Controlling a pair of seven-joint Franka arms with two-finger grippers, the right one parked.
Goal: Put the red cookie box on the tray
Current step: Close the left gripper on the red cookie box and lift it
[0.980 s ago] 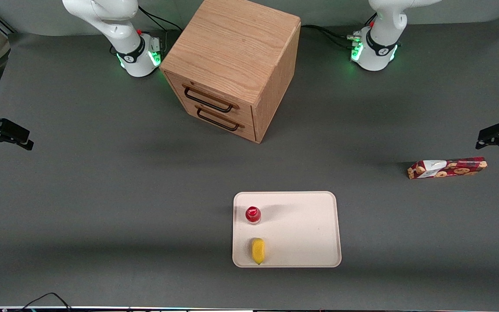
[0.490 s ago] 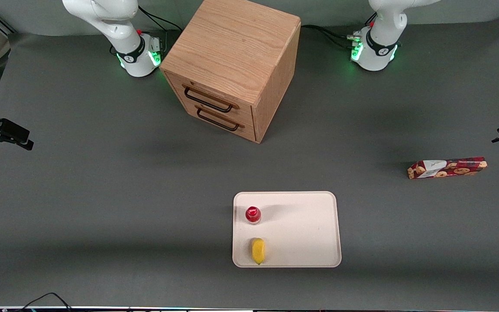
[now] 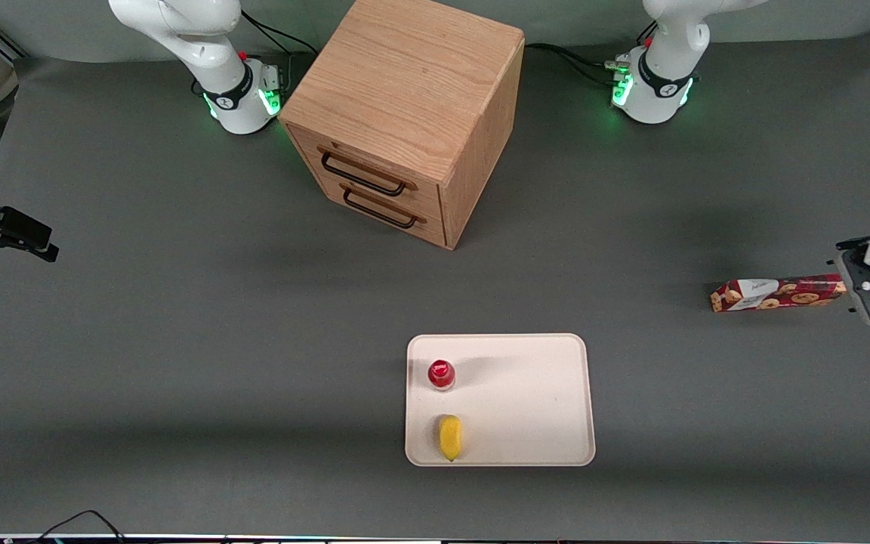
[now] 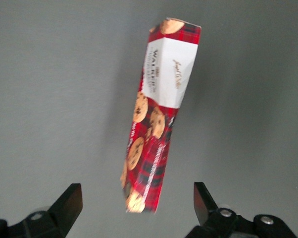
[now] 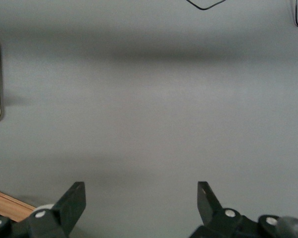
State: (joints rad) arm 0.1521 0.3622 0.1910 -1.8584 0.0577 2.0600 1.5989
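Red cookie box [image 4: 158,114] lies below the spread claw [image 4: 137,206] fingers.

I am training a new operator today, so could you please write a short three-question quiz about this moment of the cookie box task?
1. True or false: the red cookie box already lies on the tray.
2. Which things sit on the tray? A) a red-capped bottle and a yellow object; B) the box alone; C) nothing.
3. Fill in: the gripper hovers over one end of the box with its fingers ____.

Key
1. False: it lies on the table, toward the working arm's end.
2. A
3. open, still well above the box, not touching it.
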